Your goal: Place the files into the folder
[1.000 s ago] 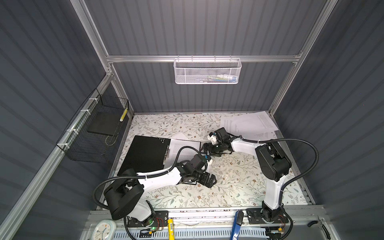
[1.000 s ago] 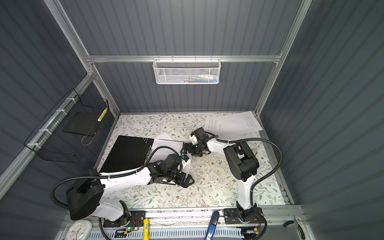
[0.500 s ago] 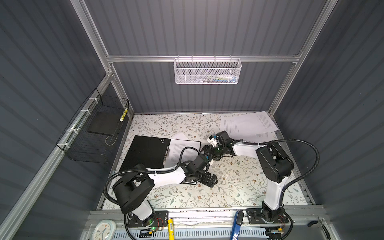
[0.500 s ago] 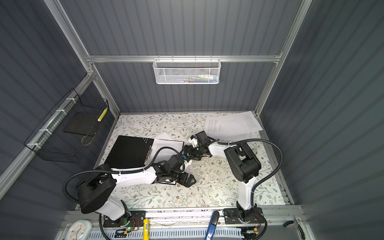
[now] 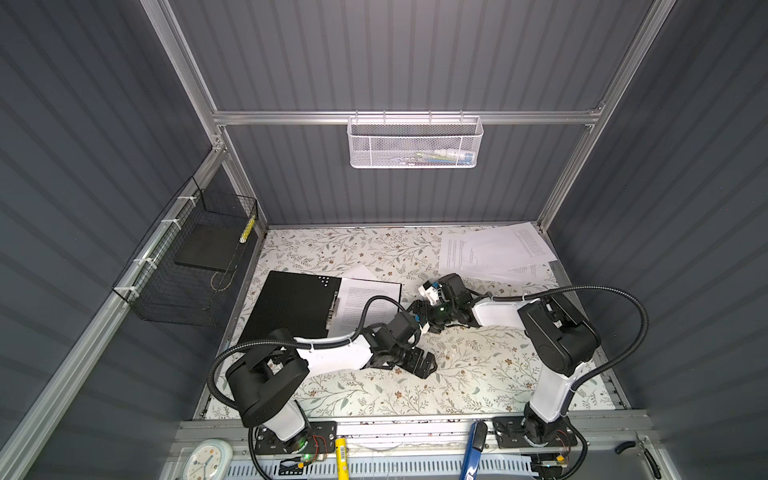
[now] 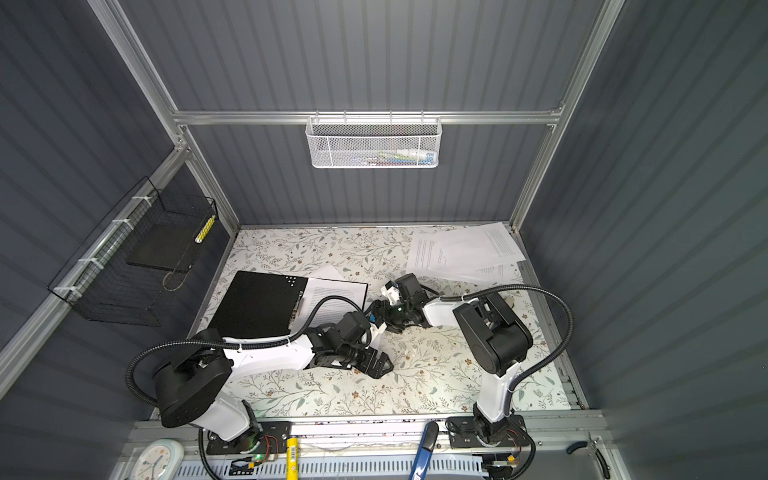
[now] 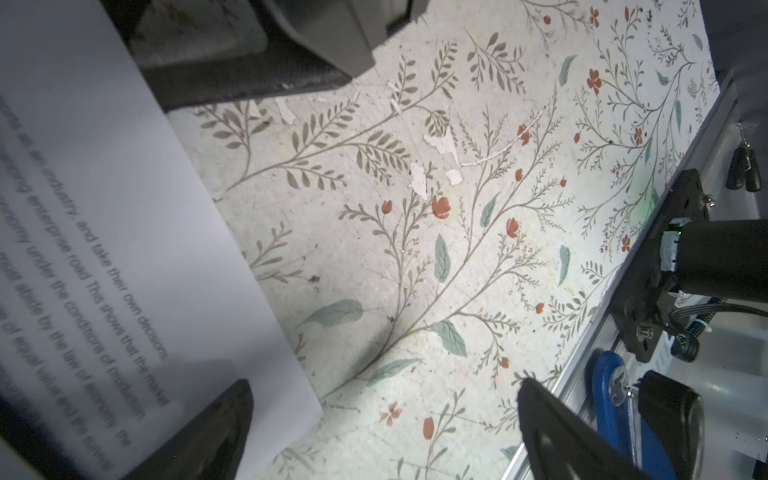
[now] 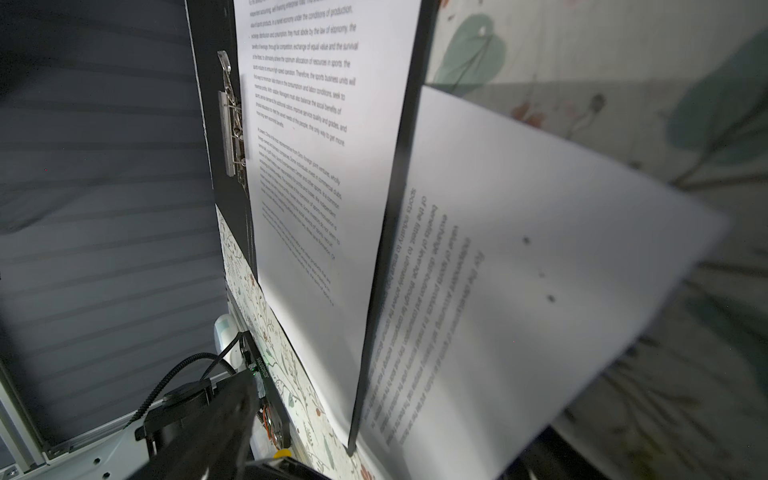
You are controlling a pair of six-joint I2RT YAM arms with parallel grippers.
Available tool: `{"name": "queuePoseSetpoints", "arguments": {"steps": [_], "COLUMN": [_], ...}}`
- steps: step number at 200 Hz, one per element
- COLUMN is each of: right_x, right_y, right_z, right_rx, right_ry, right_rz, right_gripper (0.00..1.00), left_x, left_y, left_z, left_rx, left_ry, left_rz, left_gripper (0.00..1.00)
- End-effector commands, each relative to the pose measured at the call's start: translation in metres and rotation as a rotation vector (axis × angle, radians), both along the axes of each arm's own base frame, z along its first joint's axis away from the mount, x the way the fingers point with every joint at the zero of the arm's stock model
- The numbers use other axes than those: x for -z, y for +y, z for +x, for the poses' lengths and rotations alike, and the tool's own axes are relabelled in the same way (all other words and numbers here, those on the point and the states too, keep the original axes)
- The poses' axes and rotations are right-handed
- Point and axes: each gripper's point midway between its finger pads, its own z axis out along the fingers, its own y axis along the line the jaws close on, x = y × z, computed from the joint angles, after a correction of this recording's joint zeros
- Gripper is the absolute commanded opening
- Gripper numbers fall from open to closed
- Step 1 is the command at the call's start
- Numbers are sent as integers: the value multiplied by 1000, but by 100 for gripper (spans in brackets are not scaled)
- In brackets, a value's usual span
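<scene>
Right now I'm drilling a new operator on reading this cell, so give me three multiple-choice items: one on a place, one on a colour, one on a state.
1. Where does the loose pile of files lie?
A. near left corner
B. far right corner
C. dead centre

2. What colour is the inside of the folder?
A. black
B. red
C. white

3. How does the folder lie?
A. shut
B. standing on edge
C. open flat

Key:
1. B, both top views show the pile by the far right post.
2. A, its upturned inner face is black.
3. C, a printed sheet rests on its spread half.
</scene>
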Motion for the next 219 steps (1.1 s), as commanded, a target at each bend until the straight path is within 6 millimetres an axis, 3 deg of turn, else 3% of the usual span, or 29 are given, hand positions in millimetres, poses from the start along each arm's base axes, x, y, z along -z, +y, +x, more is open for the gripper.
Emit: {"name": "queuePoseSetpoints", "arguments": {"steps": [1,43,74,95,165,192,219], "right_x": [12,13,12,9,4,-1,-9], "right_y": [3,7,5,1,2,-4,-28], "right_z": [-18,-17,-17,-17,-13,-11,-11], "right_rx": [-14,5,26,41,60,73,90], "right_ry": [16,-37,-60,-73,-86,-86,-61], "right_rz": [-36,-27,-16,-21,0,-14,-61], "right_gripper": [75,52,35,27,0,0,0], "left_x": [-42,-113,-163,-186,-203,-205,-207], "left_y": [-17,-2,33,58,102,116,131], "left_z": [10,18,32,36,34,31,29], "left_rx": [13,-28,-141,-196,-250,-251,-269], "left_ry": [-57,-210,-379,-473,-576,-608,-641], "left_rz": [-106,-192,-176,-156,-71,-41,-14], "left_gripper": [100,100,100,100,100,100,100]}}
